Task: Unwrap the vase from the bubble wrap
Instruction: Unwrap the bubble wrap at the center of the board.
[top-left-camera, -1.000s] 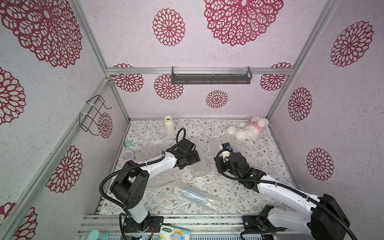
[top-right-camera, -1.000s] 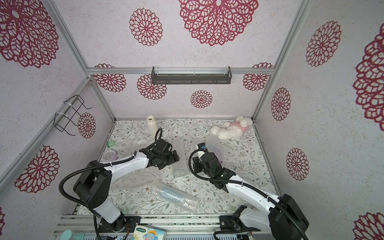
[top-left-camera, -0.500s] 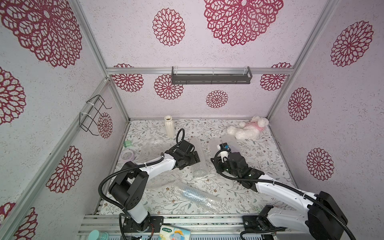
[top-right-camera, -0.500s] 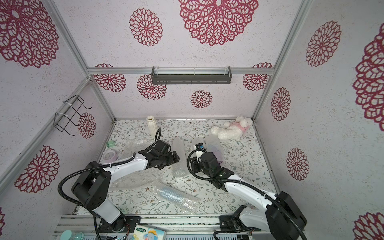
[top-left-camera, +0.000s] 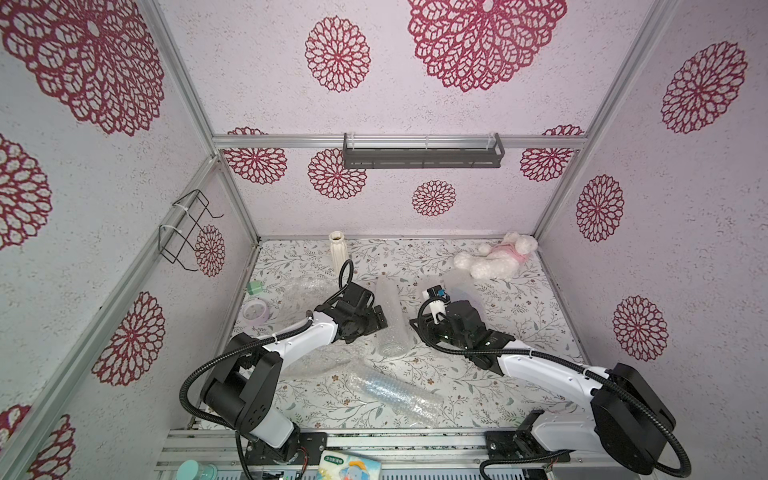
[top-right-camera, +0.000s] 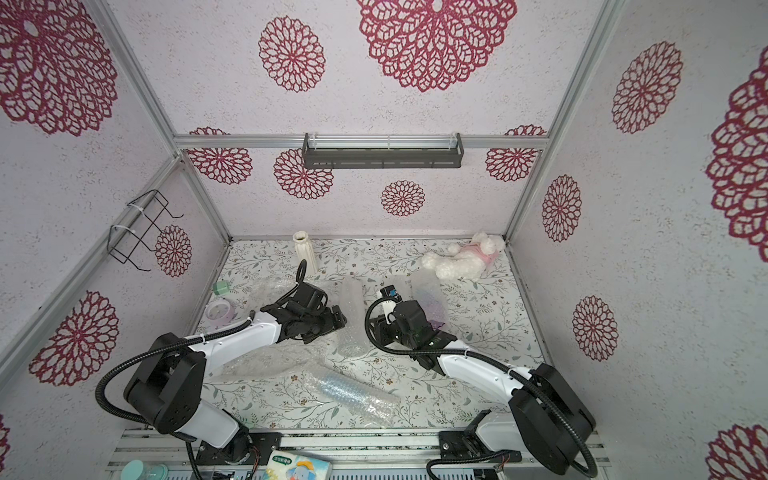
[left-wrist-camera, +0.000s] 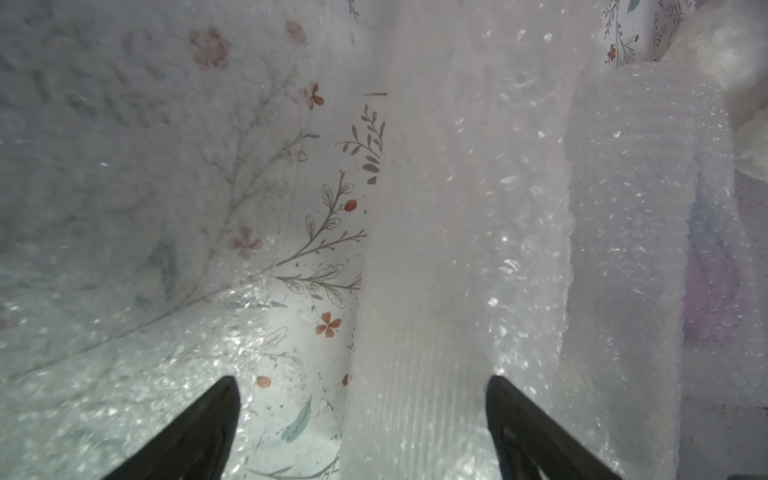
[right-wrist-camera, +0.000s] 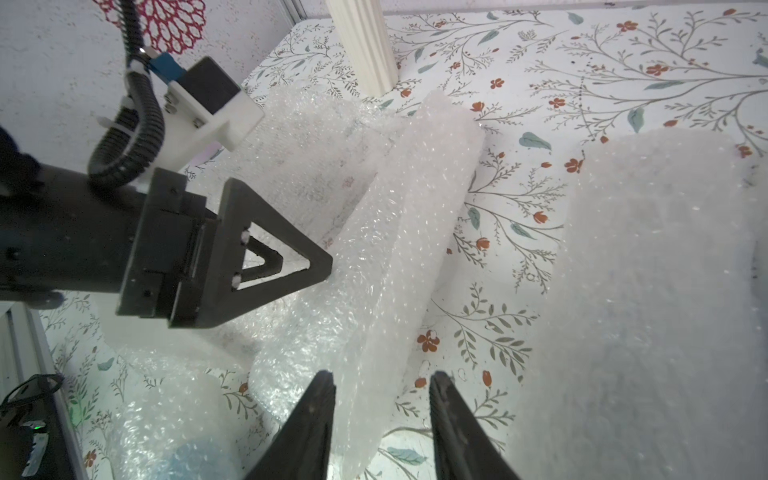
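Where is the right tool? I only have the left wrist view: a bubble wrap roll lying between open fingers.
Observer: The right tool is across the same bubble wrap roll from the left tool. Its jaws are apart, with the roll's edge between them, not pinched.
Operator: Is there a bare vase anywhere?
Observer: Yes, a cream ribbed vase stands upright and unwrapped at the back of the table.
Operator: Is anything else wrapped?
Observer: A bluish wrapped bundle lies near the front edge, apart from both arms.
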